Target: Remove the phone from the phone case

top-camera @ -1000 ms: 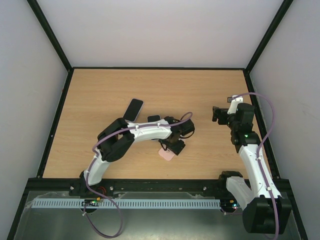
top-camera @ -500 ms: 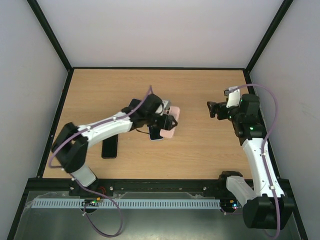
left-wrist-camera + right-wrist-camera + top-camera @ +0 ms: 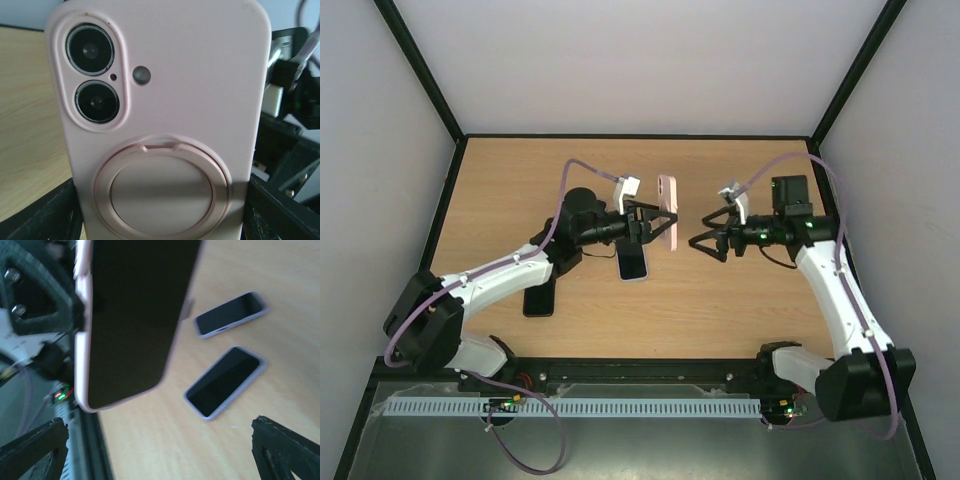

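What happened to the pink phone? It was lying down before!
The left gripper lifted the pink phone off the table and carried it away from the arm bases; it now holds the phone on end. The right gripper swung in towards it, jaws open. The two other phones have not moved since the middle picture.
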You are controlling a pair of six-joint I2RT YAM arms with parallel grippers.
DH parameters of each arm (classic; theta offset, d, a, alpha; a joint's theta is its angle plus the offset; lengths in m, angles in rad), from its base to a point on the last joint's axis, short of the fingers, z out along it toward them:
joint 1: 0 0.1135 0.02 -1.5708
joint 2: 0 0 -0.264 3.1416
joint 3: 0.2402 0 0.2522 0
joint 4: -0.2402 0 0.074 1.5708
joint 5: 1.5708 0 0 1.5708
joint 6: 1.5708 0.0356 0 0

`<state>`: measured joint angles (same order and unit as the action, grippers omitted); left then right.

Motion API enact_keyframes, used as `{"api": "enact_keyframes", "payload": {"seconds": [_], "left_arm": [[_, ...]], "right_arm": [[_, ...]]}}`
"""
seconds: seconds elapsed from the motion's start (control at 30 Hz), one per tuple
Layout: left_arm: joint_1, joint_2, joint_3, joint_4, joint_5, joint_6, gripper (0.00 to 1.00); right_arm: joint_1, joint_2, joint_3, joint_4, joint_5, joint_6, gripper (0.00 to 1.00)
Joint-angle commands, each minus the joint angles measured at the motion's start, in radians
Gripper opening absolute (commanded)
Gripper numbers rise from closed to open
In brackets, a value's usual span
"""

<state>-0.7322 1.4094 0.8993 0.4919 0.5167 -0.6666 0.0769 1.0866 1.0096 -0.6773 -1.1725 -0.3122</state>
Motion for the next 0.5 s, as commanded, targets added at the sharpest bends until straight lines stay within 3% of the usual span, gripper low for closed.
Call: {"api": "enact_keyframes", "payload": {"seconds": [0.0,0.27,0.47], "left_arm": [[0.015,0.013,-0.012,0.316,0.103,-0.092,0.28],[0.019,0.096,-0.013,0.557,0.184,-0.283,0.25],[0.015,0.145,-0.025,0.729,0.210,-0.410,0.24]], "right_arm": [[0.076,0.099,0.081,-0.262,-0.165,-0.157,0.98],[0.111,0.154,0.081,-0.266,-0.245,-0.144,0.97],[0.120,0.144,0.068,-0.115,-0.290,-0.015,0.98]]}}
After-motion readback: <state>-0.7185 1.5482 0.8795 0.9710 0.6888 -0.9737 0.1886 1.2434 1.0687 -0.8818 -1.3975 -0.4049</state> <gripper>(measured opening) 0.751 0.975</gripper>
